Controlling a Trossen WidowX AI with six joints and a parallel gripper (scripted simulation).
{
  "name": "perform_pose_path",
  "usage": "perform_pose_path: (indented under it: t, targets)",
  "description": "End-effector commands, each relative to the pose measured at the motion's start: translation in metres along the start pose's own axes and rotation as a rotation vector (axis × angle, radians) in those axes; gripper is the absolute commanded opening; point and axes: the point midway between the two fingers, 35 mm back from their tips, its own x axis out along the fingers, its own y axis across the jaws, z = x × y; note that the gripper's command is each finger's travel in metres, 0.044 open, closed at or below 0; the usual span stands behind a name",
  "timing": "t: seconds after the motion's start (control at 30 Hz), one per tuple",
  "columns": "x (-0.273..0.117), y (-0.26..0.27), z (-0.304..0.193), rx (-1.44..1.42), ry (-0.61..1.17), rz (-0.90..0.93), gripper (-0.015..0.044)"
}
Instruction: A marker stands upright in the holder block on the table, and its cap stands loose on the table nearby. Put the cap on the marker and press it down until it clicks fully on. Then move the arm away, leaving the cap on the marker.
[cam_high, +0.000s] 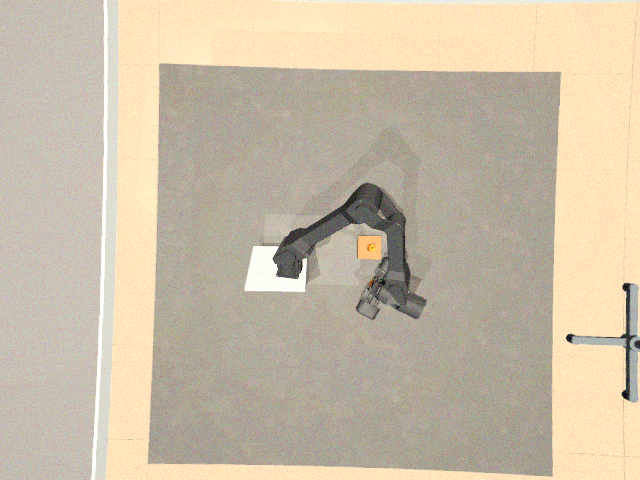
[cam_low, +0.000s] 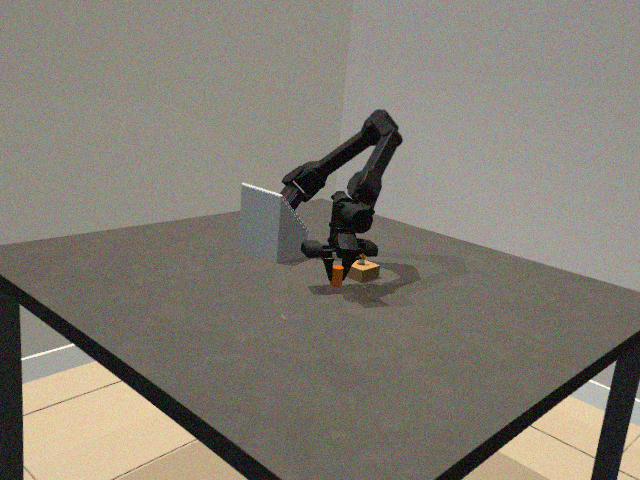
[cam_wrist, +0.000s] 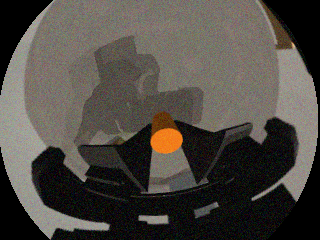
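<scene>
The orange cap stands upright at table level between the fingertips; only a bit of orange shows in the top view. My gripper is shut on the cap, one finger on each side. The holder block is light wood and sits just beside the gripper, behind it in the exterior view. The marker stands upright in the block with its orange tip up and bare. The gripper partly hides the block in the exterior view.
A white wedge-shaped stand is at the arm's base. The arm arches over beside the holder block. A corner of the block shows at the upper right of the wrist view.
</scene>
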Motion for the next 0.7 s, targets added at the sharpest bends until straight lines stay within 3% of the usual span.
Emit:
perform_pose_path:
  t: [0.0,0.67]
  targets:
    - [-0.011,0.0,0.004,-0.007,-0.011,-0.003,0.0]
    - [-0.057,0.007,-0.001,-0.015,-0.012,0.002,0.0]
